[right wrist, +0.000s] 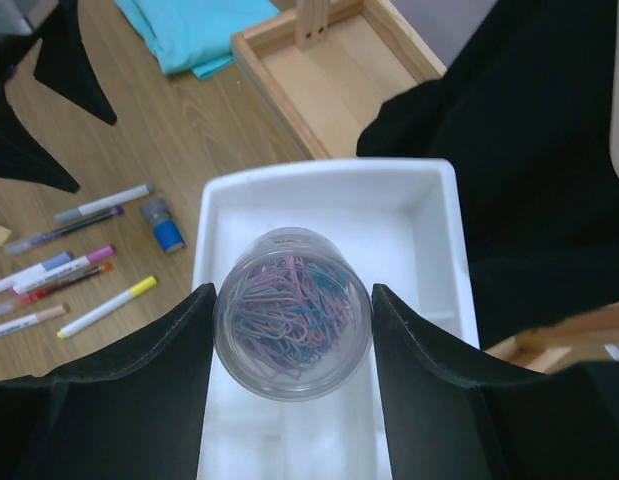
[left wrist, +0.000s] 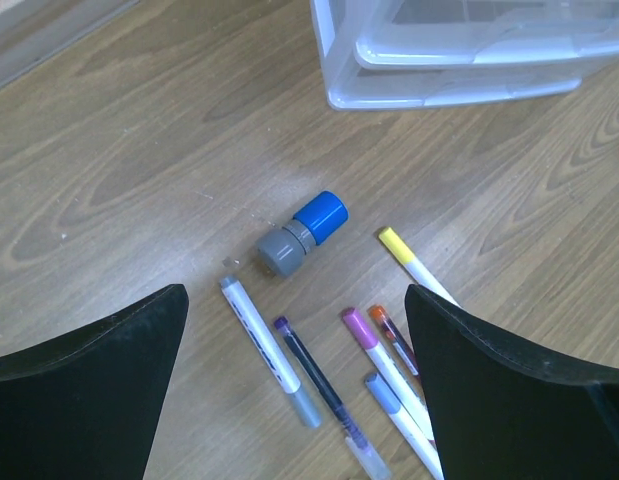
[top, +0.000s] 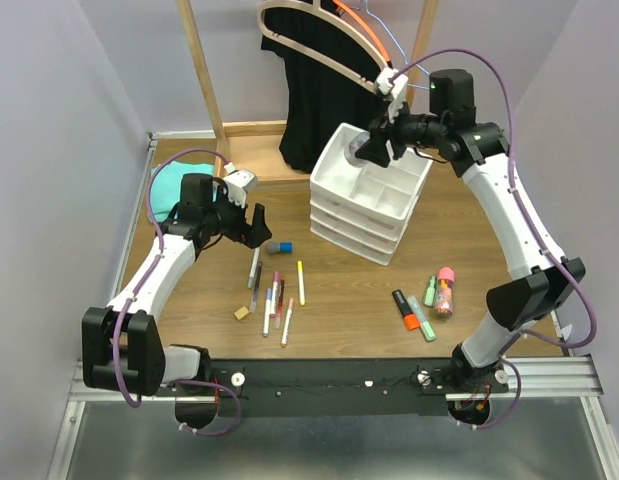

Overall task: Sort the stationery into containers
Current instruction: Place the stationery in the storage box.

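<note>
Your right gripper (right wrist: 292,300) is pinching the paper-clip jar (right wrist: 292,318) directly over the organiser tray (right wrist: 329,205). Your left gripper (left wrist: 294,298) is hovering spread, blue-capped tube (left wrist: 302,235) at 12 o'clock.

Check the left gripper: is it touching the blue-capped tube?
Apart. The left wrist view shows the blue-capped tube lying on the table beyond the open left gripper's fingertips, bare wood between it and each finger.

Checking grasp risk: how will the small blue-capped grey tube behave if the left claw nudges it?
The small blue-capped grey tube lies on its side, round-bodied, so it will probably roll if pushed sideways. It looks small and rigid, likely light, so the open left claw could knock it away.
</note>
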{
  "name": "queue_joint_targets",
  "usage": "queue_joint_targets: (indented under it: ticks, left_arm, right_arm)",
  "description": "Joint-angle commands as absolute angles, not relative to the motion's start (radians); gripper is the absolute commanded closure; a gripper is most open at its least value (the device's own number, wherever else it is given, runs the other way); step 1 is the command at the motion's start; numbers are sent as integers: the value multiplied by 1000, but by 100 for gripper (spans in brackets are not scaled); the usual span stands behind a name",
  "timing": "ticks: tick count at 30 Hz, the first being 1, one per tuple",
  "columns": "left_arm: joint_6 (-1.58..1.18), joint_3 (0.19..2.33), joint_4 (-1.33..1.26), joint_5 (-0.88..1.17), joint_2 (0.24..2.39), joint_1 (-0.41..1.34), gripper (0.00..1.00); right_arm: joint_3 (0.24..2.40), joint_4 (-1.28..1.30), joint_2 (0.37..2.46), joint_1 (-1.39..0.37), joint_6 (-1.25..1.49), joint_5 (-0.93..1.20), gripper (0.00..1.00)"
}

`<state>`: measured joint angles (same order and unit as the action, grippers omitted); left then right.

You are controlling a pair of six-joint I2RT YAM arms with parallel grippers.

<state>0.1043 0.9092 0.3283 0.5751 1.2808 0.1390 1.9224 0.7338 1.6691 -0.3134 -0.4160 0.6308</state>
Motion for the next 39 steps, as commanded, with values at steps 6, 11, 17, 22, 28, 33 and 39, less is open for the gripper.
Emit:
queue_joint_targets:
  ticks: [6,11,17,22,28,33,39]
  left_arm:
    - [49,907,239,558,1290,141,1]
    - [49,867,230,554,1263,140,1]
    - [46,827,216,554,1235,140,1]
    - [49,819,215,558,1232,140,1]
    - [37,813,196,563,1236,129,1]
    - [29,799,183,565,1241,115,1]
    - [11,795,160,572,1256,107,1]
  right_arm:
    - [2026,669,1793,-474,-396,324,84]
    - [2144,751,1903,-502,-422,223,84]
    - [2414,907,2081,-506,-416,138,85]
    - [2433,920,2111,-520,-449,104,86]
    - [2435,951,2085,-523,-462,86,94]
    - [2424,1017,2072,-522,-471,72,95]
    - [2388,1022,2091,-522,-469,77,95]
